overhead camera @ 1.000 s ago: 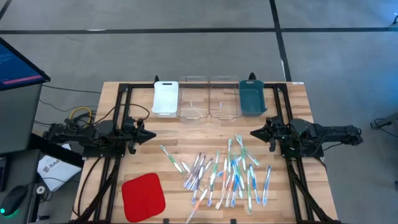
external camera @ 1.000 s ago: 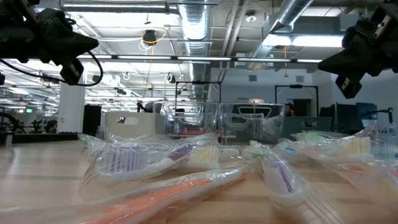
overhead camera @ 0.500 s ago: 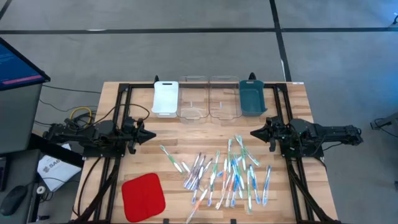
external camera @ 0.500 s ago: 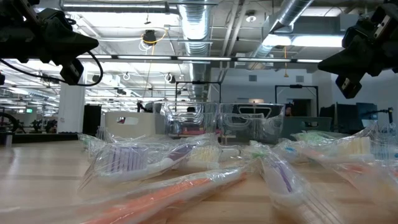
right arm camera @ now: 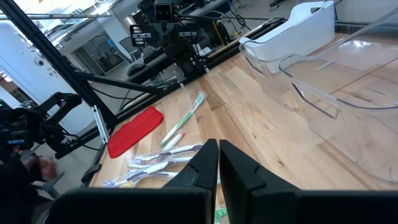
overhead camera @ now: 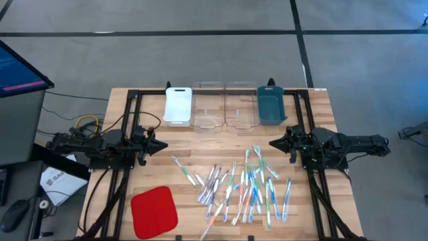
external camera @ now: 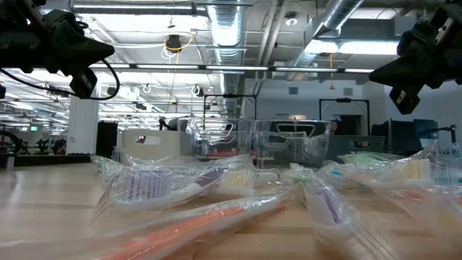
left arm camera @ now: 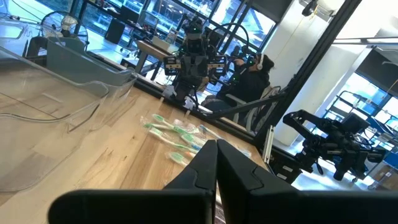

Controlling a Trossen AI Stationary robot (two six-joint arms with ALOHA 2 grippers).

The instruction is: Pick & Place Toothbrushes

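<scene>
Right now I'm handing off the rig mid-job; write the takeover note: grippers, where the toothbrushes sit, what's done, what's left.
Left gripper: shut, empty, parked above the table's left side.
Right gripper: shut, empty, parked at the right side.
Toothbrushes: all in a loose pile on the table, centre-right, near the front edge, in clear wrappers.
Trays at the back: white tray, two clear trays, teal tray; no brushes visible inside.
Done: nothing placed. Left: the whole pile.

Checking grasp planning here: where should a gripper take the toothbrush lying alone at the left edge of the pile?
Probably mid-handle, from straight above, jaws across its width. That toothbrush lies flat and diagonal on the table, apart from the others, so its sides look free. The left gripper is nearer.
</scene>
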